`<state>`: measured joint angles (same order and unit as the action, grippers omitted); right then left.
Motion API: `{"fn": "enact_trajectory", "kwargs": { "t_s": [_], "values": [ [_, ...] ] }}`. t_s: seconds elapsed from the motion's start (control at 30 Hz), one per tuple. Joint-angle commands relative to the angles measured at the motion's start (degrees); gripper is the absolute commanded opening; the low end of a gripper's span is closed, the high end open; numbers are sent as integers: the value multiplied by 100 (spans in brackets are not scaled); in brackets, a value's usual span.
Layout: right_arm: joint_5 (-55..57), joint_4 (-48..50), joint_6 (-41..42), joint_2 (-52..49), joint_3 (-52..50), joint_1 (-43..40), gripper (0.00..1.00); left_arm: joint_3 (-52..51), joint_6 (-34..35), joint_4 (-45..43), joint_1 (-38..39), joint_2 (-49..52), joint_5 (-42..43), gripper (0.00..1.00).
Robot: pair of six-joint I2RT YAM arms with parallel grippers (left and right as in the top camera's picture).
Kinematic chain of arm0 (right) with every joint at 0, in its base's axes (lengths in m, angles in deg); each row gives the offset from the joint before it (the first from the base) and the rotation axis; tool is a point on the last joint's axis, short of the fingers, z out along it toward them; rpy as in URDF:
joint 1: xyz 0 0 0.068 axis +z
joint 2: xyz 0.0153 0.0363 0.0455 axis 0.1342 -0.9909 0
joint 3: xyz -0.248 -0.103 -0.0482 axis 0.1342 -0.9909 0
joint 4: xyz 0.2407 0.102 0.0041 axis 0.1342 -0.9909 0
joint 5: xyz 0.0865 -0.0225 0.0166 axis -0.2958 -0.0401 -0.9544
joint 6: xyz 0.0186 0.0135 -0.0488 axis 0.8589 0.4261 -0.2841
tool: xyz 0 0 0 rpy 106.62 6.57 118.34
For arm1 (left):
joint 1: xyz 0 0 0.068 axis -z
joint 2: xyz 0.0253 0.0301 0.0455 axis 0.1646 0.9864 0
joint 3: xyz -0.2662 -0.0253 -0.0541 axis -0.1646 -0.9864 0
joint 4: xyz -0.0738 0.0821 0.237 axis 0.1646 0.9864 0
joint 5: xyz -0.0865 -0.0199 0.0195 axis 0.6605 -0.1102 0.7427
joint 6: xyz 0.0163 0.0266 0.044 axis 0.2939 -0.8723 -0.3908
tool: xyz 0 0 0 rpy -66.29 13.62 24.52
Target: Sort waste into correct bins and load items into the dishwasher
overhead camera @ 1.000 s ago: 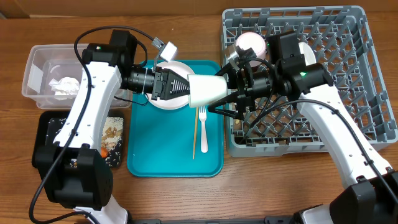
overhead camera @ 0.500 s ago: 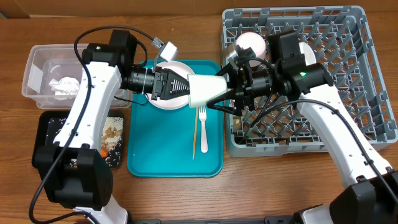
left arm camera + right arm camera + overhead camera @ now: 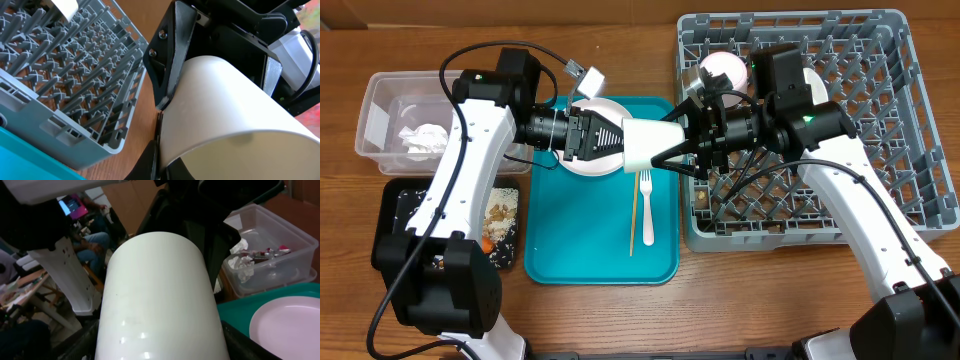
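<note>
Above teal tray (image 3: 580, 240) | left gripper (image 3: 618, 139) holds cup (image 3: 642, 145) | right gripper (image 3: 663, 145) astride it, grip unclear

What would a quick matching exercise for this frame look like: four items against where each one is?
Items:
1. white cup
2. fork
3. bowl
4. crumpled napkin

Places:
A. in the clear tub
B. lying on the teal tray
C. in the grey rack
D. off the table, gripped by the left claw

Pairs: 1-D, 2-B, 3-C, 4-A
</note>
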<state>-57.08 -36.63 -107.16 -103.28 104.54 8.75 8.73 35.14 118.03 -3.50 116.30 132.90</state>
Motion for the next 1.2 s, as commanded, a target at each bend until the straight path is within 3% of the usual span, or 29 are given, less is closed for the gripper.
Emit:
{"fn": "enact_trajectory", "kwargs": {
  "t_s": [0.0,0.17,0.27,0.4,0.53,0.8,0.93,1.17],
  "values": [
    [-330,17,-52,131,20,24,58,101,-83,-7,4,-33,-122,4],
    [-332,17,-52,131,20,24,58,101,-83,-7,4,-35,-122,6],
    [-330,20,-55,131,20,24,58,101,-83,-7,2,-35,-122,27],
    [-310,22,-55,131,20,17,58,101,-59,-7,-15,-35,-120,38],
    [-107,17,-52,131,20,17,58,103,72,-9,-120,-35,-107,44],
    [223,20,0,131,20,17,58,101,87,-7,-411,-35,-133,45],
    [702,166,487,131,20,-28,58,101,90,-7,-420,-35,-334,45],
    [3032,767,3093,131,50,-269,41,103,138,-7,-420,-35,-564,39]
  ]
}}
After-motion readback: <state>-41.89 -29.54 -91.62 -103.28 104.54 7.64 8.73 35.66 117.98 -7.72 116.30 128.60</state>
